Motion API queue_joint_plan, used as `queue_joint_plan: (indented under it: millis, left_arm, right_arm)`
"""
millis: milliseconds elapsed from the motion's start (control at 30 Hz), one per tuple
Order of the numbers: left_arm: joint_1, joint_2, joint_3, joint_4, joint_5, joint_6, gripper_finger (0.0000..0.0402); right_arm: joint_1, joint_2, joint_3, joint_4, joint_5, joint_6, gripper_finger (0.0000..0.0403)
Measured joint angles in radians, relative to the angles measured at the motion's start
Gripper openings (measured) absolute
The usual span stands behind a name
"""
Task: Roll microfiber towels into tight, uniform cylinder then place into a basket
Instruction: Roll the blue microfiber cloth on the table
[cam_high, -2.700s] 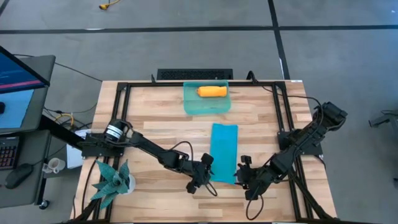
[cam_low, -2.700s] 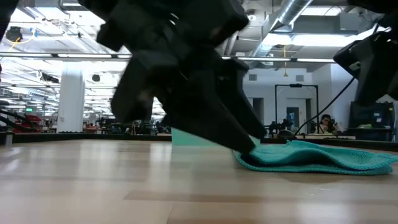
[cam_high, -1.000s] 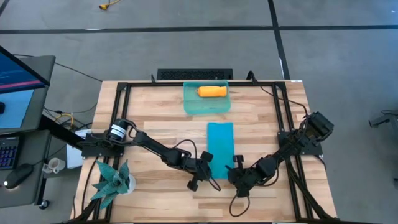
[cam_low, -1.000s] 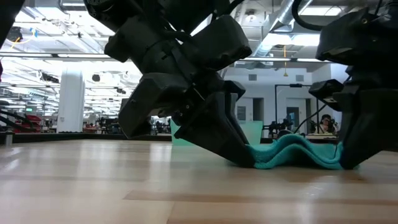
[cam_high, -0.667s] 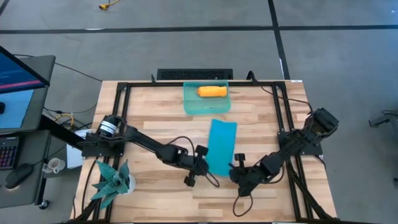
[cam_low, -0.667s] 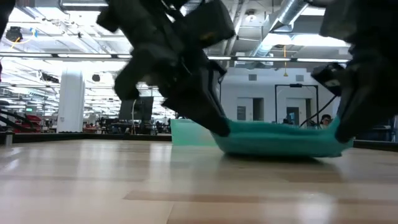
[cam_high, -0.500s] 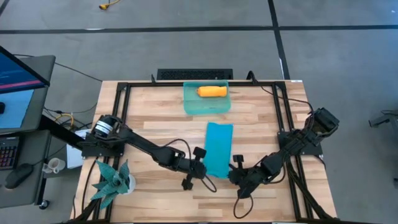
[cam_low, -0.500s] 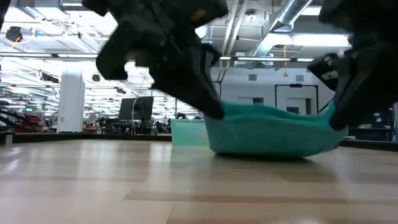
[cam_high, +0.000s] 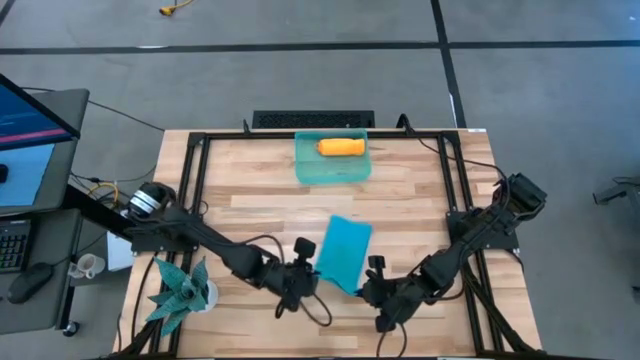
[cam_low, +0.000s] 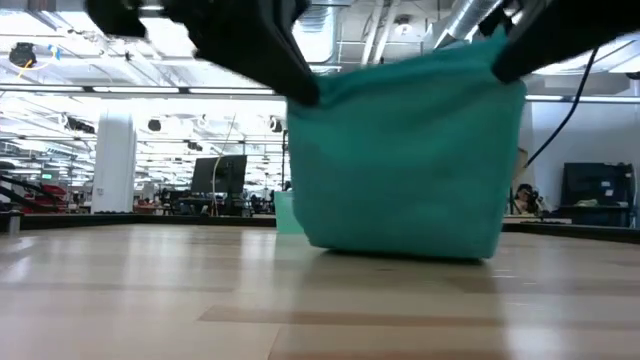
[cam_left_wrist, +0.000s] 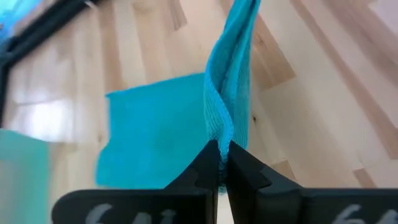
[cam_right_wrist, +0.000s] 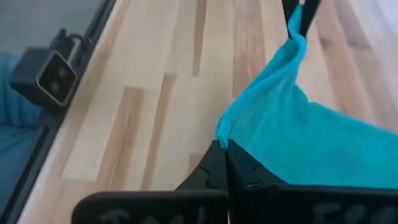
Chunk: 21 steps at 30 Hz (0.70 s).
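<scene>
**Teal towel lifted by two corners over the near table**

The teal towel (cam_high: 342, 251) hangs between my two grippers, its near edge raised and the rest draping down toward the table (cam_high: 250, 190). In the low view the cloth (cam_low: 405, 150) forms a broad hanging sheet whose lower fold sits at the tabletop; whether it touches the wood there I cannot tell.

My left gripper (cam_high: 300, 272) pinches the towel's near left corner, jaws closed tight on the fabric; the left wrist view shows the cloth (cam_left_wrist: 227, 93) rising straight out from between the closed fingers (cam_left_wrist: 202, 168). My right gripper (cam_high: 372, 283) clamps the near right corner the same way, jaws shut on the cloth edge (cam_right_wrist: 292, 124).

The orange towel (cam_high: 341, 147) lies rolled inside the basket (cam_high: 333, 171), which stands at the far edge of the table, well apart from the teal towel.

A spiky teal plant (cam_high: 180, 285) stands at the near left corner of the table, beside my left arm.
</scene>
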Motion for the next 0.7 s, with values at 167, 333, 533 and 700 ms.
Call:
queue_joint_plan:
  millis: [167, 333, 533, 700]
  left_arm:
    - [-0.051, -0.052, 0.001, -0.044, -0.108, -0.054, 0.0007]
    - [-0.072, -0.064, 0.002, -0.053, -0.191, -0.066, 0.0007]
    - [-0.025, -0.063, 0.002, -0.087, -0.204, -0.103, 0.0007]
    - [0.039, -0.063, -0.018, -0.095, -0.234, -0.146, 0.0007]
  right_arm:
    - [0.004, -0.001, 0.026, -0.002, 0.046, 0.003, 0.0003]
    - [0.004, -0.001, 0.039, -0.002, 0.094, 0.036, 0.0003]
    - [-0.033, -0.002, 0.039, -0.036, 0.127, 0.071, 0.0003]
    - [-0.077, 0.001, 0.039, -0.142, 0.173, 0.162, 0.0003]
